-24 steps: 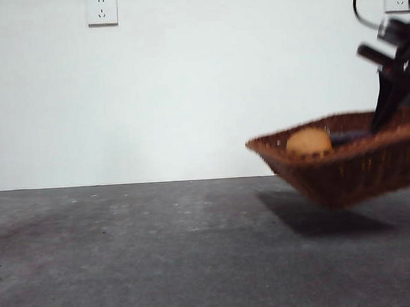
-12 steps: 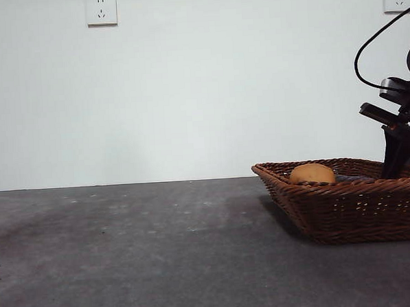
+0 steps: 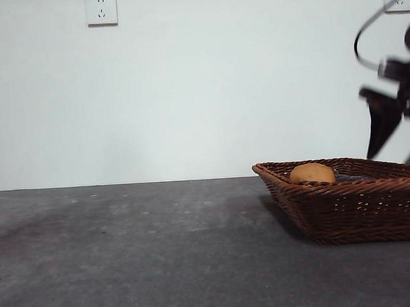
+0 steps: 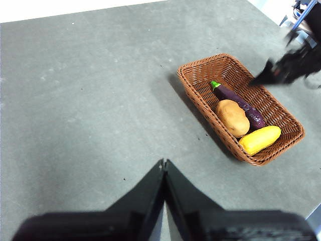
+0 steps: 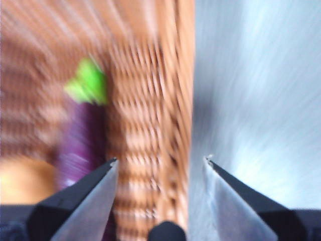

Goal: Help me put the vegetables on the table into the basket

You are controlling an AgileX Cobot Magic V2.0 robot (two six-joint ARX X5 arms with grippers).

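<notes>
The brown wicker basket rests on the grey table; it also shows in the front view. In it lie the purple eggplant, the orange-brown potato and the yellow vegetable. The potato peeks over the rim in the front view. My right gripper is open and empty, raised just above the basket's rim, with the eggplant beside it; it shows blurred in the front view. My left gripper is shut and empty, high over the bare table.
Two wall sockets sit on the white wall behind. The table's far edge runs behind the basket.
The basket was tilted and off the table a second ago; it now rests flat. The right gripper has let go of the rim, opened, and risen above it.
</notes>
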